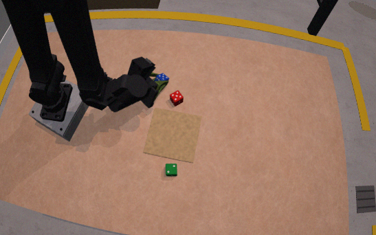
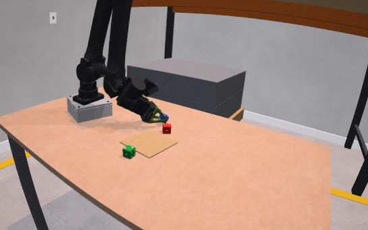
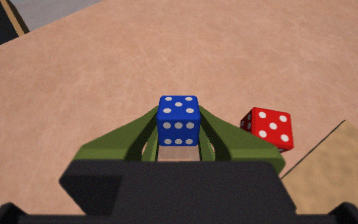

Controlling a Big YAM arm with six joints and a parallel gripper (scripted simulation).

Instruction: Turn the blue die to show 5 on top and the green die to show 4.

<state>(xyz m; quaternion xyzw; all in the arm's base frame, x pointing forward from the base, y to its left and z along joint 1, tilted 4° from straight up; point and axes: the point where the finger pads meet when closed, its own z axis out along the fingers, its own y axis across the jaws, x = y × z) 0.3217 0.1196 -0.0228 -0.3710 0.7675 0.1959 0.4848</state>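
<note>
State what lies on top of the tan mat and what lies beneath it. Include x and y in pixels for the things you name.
Nothing rests on the mat [image 1: 172, 135] [image 2: 149, 143] [image 3: 347, 172]: the red die [image 1: 177, 97] [image 2: 167, 128] [image 3: 272, 127] and green die [image 1: 171, 170] [image 2: 128, 152] are off it. What is underneath cannot be seen; the mat covers it.

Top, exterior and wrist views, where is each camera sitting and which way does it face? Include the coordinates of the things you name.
Top: above the table [image 1: 253, 137] [image 2: 248, 168], facing down; the arm [image 1: 137, 86] [image 2: 93, 72] shows from its base to the jaws [image 1: 164, 80] [image 2: 166, 119].
Exterior: off to one side, somewhat above the table, looking across it; base, arm and jaws show.
Wrist: on the arm by the jaws, looking out along them; only the gripper end shows.
Top and exterior share the mat [image 1: 172, 135] [image 2: 149, 144] and all three dice.
</note>
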